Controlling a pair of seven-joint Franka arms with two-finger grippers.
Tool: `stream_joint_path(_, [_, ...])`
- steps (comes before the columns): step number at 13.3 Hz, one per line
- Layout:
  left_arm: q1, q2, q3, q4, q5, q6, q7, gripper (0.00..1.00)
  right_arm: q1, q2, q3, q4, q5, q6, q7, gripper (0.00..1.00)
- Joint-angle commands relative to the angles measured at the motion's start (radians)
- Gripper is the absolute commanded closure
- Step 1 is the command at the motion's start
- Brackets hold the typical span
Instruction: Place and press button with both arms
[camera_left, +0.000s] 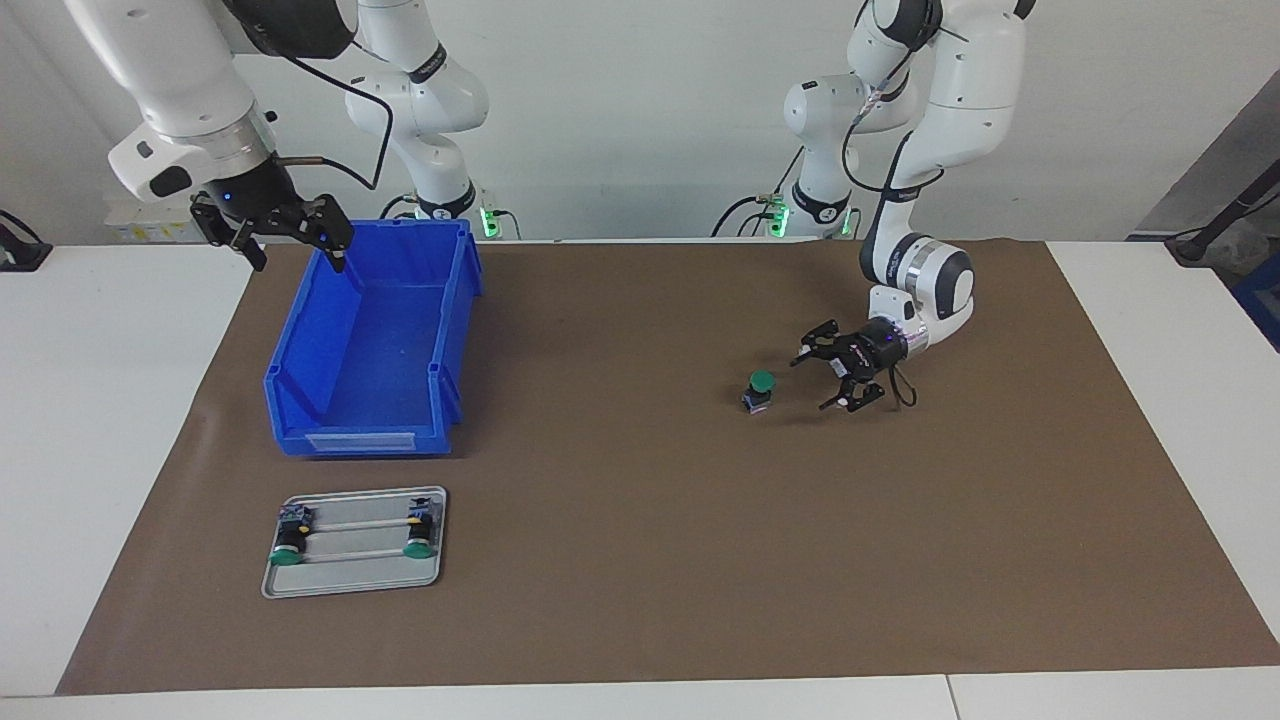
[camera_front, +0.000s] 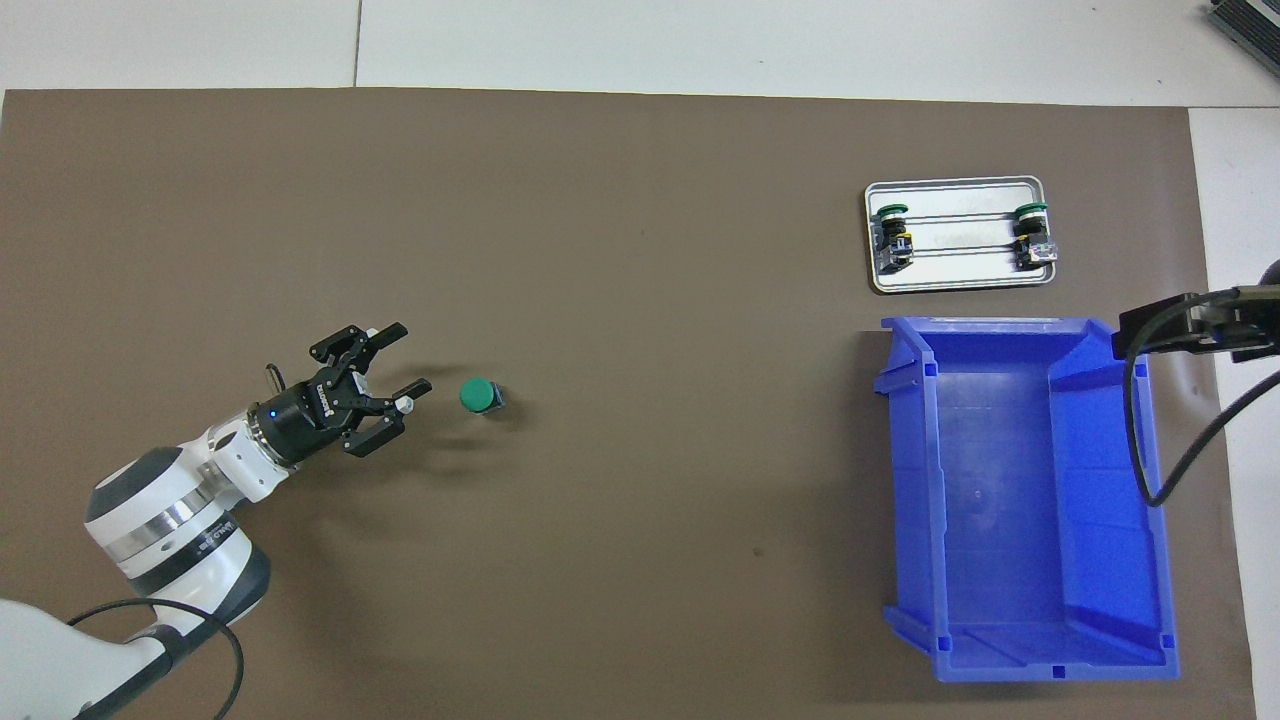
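Now you have three buttons in all: one button (camera_left: 760, 389) stands upright on the brown mat (camera_left: 640, 560), well apart from the blue bin (camera_left: 372, 345), and two lie on the one metal tray (camera_left: 355, 580) just beside that bin. Your left hand (camera_left: 828, 379) sits low beside the lone button, fingers spread, holding nothing. Your right hand (camera_left: 298, 248) waits open and empty over the bin's rim.

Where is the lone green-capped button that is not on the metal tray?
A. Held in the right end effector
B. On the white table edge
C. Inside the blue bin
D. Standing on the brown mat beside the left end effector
D: the button stands upright on the brown mat, just ahead of the open left end effector, untouched.
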Motion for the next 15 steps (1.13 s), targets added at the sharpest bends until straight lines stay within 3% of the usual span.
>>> stream_joint_path(1, [0.000,-0.053,0.000,0.082,0.041,0.049,-0.197,0.18,-0.019,-0.028,0.024,-0.029,0.001,0.003,0.013,0.00])
stream_joint_path(3, [-0.003,-0.043,0.000,0.174,0.113,0.070,-0.342,0.18,-0.019,-0.027,0.024,-0.029,0.001,0.003,0.013,0.00])
stream_joint_path(7, [-0.017,-0.034,-0.001,0.413,0.384,0.154,-0.743,0.18,-0.019,-0.027,0.024,-0.029,0.001,0.003,0.013,0.00])
stream_joint_path(11, [-0.053,-0.036,-0.009,0.606,0.833,0.193,-1.116,0.18,-0.019,-0.027,0.024,-0.029,0.001,0.003,0.013,0.00])
stream_joint_path(15, [-0.128,-0.040,-0.009,0.734,1.157,0.193,-1.415,0.18,-0.019,-0.027,0.024,-0.029,0.001,0.003,0.013,0.00])
